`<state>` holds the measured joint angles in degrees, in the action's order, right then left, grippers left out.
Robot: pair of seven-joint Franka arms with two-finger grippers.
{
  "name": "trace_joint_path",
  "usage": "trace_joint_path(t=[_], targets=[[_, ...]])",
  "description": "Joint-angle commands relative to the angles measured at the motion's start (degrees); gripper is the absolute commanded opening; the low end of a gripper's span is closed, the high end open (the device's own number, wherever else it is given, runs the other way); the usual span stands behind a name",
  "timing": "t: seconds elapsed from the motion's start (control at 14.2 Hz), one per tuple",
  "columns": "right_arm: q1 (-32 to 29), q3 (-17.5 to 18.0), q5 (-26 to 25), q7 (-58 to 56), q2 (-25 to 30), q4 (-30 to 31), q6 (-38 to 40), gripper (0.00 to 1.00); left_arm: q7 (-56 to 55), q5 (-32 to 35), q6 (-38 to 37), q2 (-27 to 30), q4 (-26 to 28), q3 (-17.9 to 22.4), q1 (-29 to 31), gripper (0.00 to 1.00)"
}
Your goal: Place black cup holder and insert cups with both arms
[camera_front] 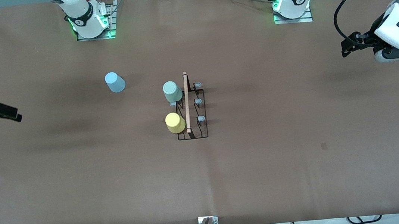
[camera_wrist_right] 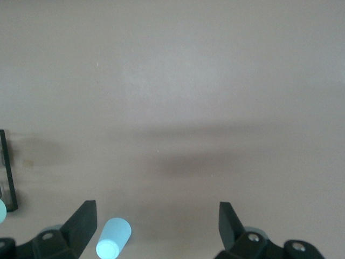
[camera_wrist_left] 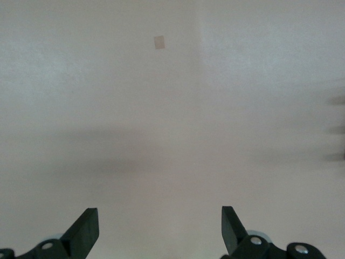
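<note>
At nine o'clock of the front view the right gripper (camera_front: 16,117) hangs over the brown surface (camera_front: 265,164) at the right arm's end, fingers spread wide and holding nothing. Its wrist view alone shows both finger tips (camera_wrist_right: 81,221) apart, with the light blue cup (camera_wrist_right: 113,238) between them farther off. That cup (camera_front: 115,82) stands upright toward ten o'clock of the black cup holder (camera_front: 193,107), which stands mid-surface: thin black wire, pale wooden rod on top, grey-blue prong tips. The pale green cup (camera_front: 172,91) and yellow cup (camera_front: 175,122) sit on its prongs. At three o'clock the left gripper (camera_front: 344,48) hangs with fingers (camera_wrist_left: 83,229) wide apart, empty; its wrist view shows only bare surface.
</note>
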<state>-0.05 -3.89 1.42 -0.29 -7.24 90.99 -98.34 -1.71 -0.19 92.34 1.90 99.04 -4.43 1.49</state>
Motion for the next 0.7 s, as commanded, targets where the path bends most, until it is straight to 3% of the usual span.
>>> trace_joint_path(t=[0.0, 0.63], targets=[[-0.6, 0.8, -2.4, -0.8, 7.0, 7.9, -2.1, 1.00, 1.5, -1.0, -1.1, -0.5, -1.3, 0.1, 0.4, 1.00], [-0.2, 1.3, -2.4, -0.8, 7.9, 6.8, 1.8, 1.00, 1.5, -1.0, -1.7, -0.7, -1.4, 0.1, 0.4, 1.00]])
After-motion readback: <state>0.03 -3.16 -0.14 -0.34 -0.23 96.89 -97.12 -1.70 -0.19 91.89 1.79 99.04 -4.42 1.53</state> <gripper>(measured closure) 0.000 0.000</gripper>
